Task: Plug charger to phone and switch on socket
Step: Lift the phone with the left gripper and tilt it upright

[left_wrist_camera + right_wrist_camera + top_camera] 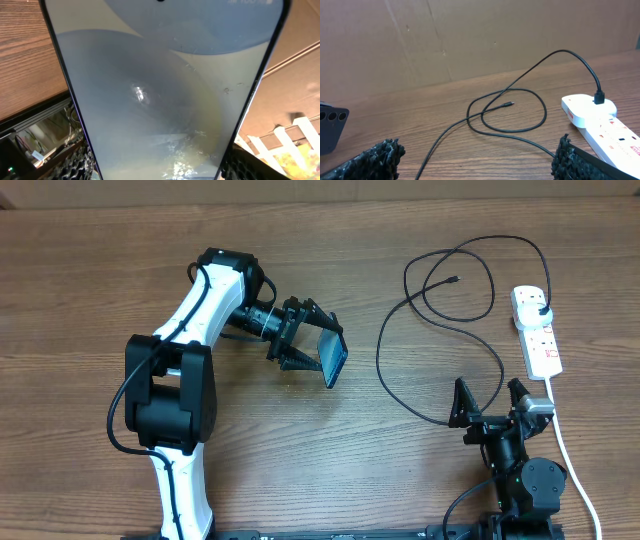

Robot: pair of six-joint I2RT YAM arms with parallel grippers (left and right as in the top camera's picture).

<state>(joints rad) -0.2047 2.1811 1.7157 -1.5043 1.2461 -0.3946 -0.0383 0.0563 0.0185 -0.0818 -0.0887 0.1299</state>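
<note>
The left fingers (296,361) clamp the phone (333,358) by its long edges above the surface, long axis rising beyond them, text end farthest, while the right fingers (460,402) stand spread and empty, the charger (510,104) ahead.

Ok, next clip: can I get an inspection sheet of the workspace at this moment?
Surface: brown wood-grain table.
Job's things: phone held in the left gripper, screen lit; charger looped on the table, its plug in the socket, connector tip lying free.
Clutter: nothing seen.
Grippers: left gripper shut on the phone; right gripper open, empty.
Cables: the socket's white cord runs toward the near edge.
Surroundings: cardboard wall behind the table.
</note>
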